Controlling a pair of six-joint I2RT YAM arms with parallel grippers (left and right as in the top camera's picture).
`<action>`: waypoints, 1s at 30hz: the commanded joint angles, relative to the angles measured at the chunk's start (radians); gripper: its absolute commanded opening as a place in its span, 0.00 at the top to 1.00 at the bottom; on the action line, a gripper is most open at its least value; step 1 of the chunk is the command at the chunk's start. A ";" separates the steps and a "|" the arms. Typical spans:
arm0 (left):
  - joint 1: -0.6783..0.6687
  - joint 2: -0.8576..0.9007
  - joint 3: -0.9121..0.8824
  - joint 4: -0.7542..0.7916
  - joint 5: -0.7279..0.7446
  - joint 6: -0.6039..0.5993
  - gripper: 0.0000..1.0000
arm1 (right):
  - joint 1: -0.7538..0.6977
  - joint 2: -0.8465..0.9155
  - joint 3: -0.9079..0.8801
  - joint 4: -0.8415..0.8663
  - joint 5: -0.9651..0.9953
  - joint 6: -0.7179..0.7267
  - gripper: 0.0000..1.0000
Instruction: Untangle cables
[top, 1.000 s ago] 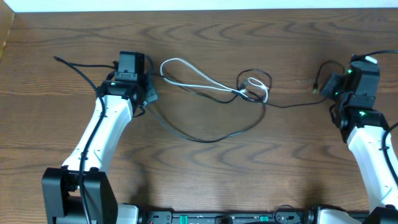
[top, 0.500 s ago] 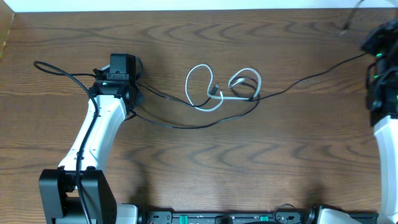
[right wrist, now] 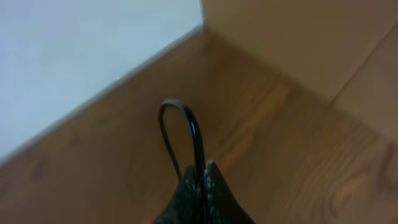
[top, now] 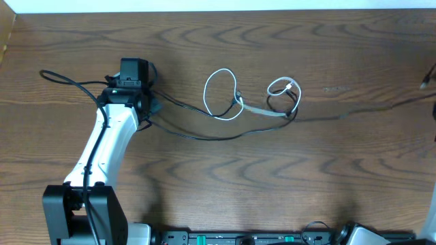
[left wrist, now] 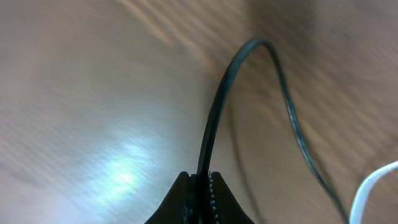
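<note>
A white cable [top: 225, 102] lies mid-table in two loops, a large one on the left and a small one [top: 281, 86] on the right. A black cable [top: 197, 135] runs from my left gripper under the white loops and on to the right edge [top: 381, 107]. My left gripper [top: 146, 109] is shut on the black cable [left wrist: 214, 118]; a bit of white cable [left wrist: 373, 190] shows at the right of the left wrist view. My right gripper [right wrist: 202, 177] is shut on the black cable's other end [right wrist: 186, 127]; in the overhead view it is almost off the right edge.
The wooden table [top: 204, 190] ends at a white strip along the far edge [top: 204, 5]. A wooden wall or box corner [right wrist: 298, 43] rises close to the right gripper. The left arm's own thick wire [top: 68, 80] loops to its left.
The right arm has pulled further right and out of the overhead view, drawing the black cable straighter. The small white loop has shifted right and tightened. The left arm has stayed put.
</note>
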 commanded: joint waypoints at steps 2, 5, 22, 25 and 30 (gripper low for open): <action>-0.002 -0.001 0.007 0.032 0.258 0.025 0.92 | -0.003 0.072 -0.011 -0.054 -0.045 -0.063 0.99; -0.016 -0.001 0.007 0.030 0.279 0.029 0.92 | -0.004 0.127 -0.014 -0.051 0.010 -0.064 0.99; -0.031 -0.001 -0.008 0.011 0.279 0.077 0.93 | 0.167 0.206 -0.016 -0.317 -0.732 -0.520 0.51; -0.031 -0.001 -0.008 0.010 0.279 0.078 0.93 | 0.254 0.230 -0.024 -0.344 -0.654 -0.613 0.55; -0.031 -0.001 -0.008 0.010 0.279 0.078 0.93 | 0.417 0.331 -0.039 -0.377 -0.528 -0.710 0.56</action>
